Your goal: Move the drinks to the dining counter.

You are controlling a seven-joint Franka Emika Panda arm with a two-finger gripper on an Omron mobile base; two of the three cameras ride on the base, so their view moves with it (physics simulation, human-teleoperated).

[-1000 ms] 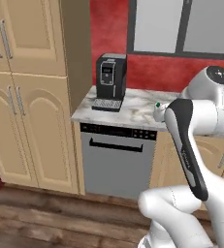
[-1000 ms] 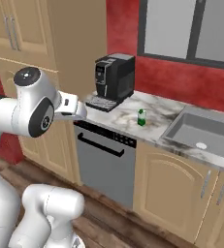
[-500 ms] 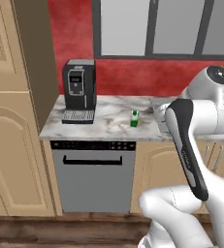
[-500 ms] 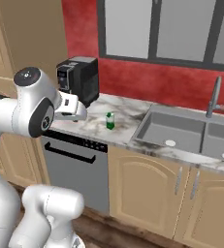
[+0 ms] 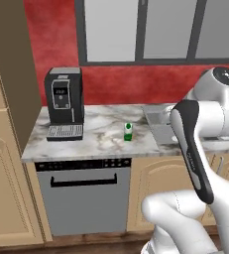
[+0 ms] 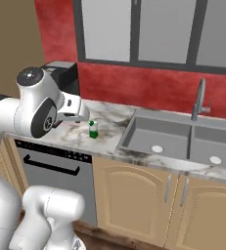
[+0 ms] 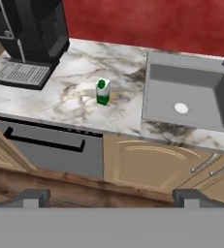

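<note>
**Carton on the worktop, jaws wide**

We see the green-and-white carton point(image 5: 128, 131) point(image 6: 93, 129) point(image 7: 102, 91) upright on the marble worktop point(image 5: 101, 134) point(image 7: 74, 104), between the coffee machine point(image 5: 63, 103) point(image 7: 33, 34) and the sink point(image 6: 183, 139) point(image 7: 193, 97). Our gripper point(image 7: 111, 196) hangs wide open and empty, well back from the carton.

Base has driven right: sink point(image 6: 183, 141) now fully in both base views

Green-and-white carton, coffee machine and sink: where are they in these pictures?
green-and-white carton point(image 7: 102, 92): hand view, on its front face.
coffee machine point(image 5: 64, 101): left base view, on its dark front panel.
sink point(image 6: 153, 135): right base view, on the left basin's grey floor.
</note>
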